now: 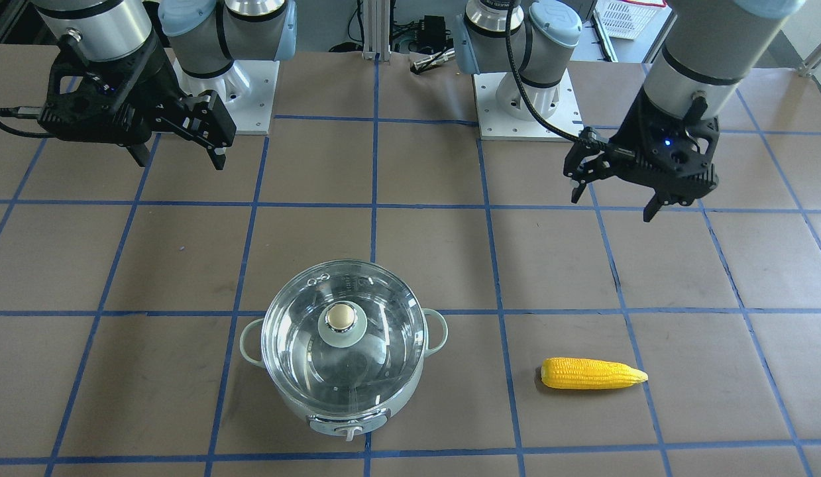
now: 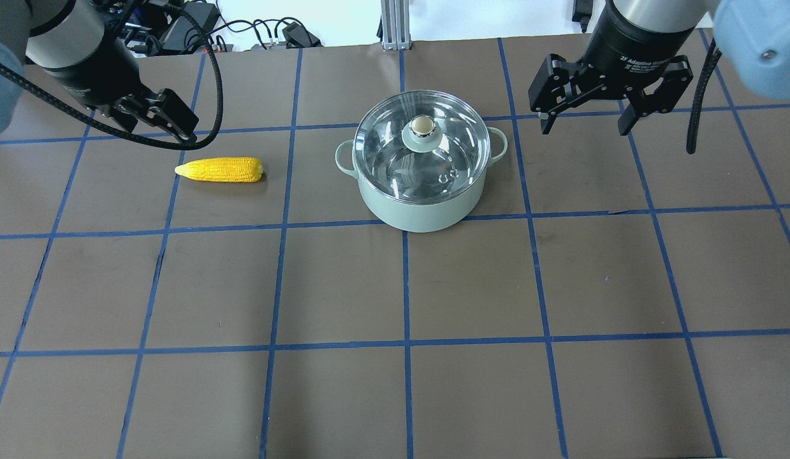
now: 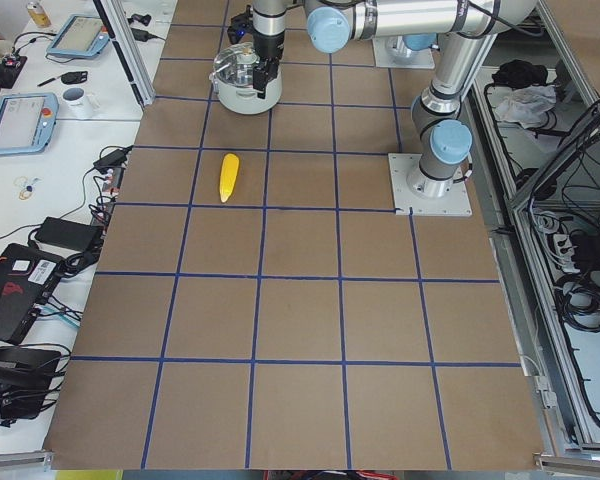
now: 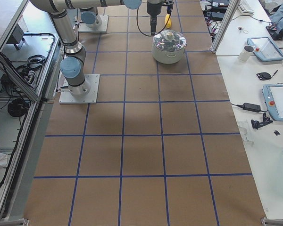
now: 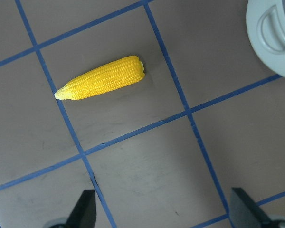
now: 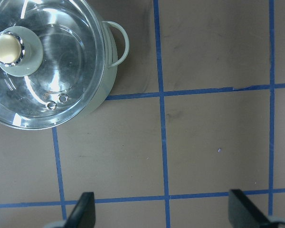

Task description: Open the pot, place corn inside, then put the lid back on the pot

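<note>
The mint-green pot (image 1: 347, 397) stands on the table with its clear glass lid (image 1: 377, 344) on, gold knob (image 1: 342, 317) up. It also shows in the overhead view (image 2: 420, 210) with the lid (image 2: 446, 153). The yellow corn (image 1: 592, 373) lies flat on the table, apart from the pot, on my left side (image 2: 220, 170). My left gripper (image 1: 612, 205) is open and empty, hovering above and short of the corn (image 5: 102, 79). My right gripper (image 1: 180, 162) is open and empty, raised beside the pot; its wrist view shows the lid (image 6: 61, 57) at upper left.
The brown table has a blue tape grid. The two arm bases (image 1: 523, 106) stand at the robot's edge. A white basket (image 1: 629, 16) sits behind them. Desks with tablets (image 4: 273, 101) run along the operators' side.
</note>
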`<state>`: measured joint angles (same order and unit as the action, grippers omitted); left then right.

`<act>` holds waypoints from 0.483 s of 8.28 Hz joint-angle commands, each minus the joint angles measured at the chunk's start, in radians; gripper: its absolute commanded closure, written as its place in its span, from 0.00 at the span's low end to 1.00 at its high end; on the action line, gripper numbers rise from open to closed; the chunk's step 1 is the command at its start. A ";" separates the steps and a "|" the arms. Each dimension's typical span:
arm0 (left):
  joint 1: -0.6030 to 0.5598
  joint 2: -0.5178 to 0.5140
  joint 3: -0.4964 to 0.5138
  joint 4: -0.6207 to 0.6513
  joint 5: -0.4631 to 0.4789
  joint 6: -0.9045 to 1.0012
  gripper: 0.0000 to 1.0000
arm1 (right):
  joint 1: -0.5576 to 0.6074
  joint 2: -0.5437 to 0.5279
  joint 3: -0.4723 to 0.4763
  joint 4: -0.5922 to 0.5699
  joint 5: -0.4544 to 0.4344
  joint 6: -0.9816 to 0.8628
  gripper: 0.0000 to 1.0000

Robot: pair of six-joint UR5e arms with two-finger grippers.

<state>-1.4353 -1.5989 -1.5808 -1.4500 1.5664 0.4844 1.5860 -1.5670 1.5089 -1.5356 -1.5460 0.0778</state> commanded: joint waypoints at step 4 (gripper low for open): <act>0.076 -0.174 -0.004 0.238 -0.005 0.630 0.00 | 0.102 0.141 -0.009 -0.206 0.032 0.198 0.00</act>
<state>-1.3632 -1.7134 -1.5808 -1.2961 1.5659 0.9659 1.6038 -1.5227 1.5080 -1.6083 -1.5347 0.1417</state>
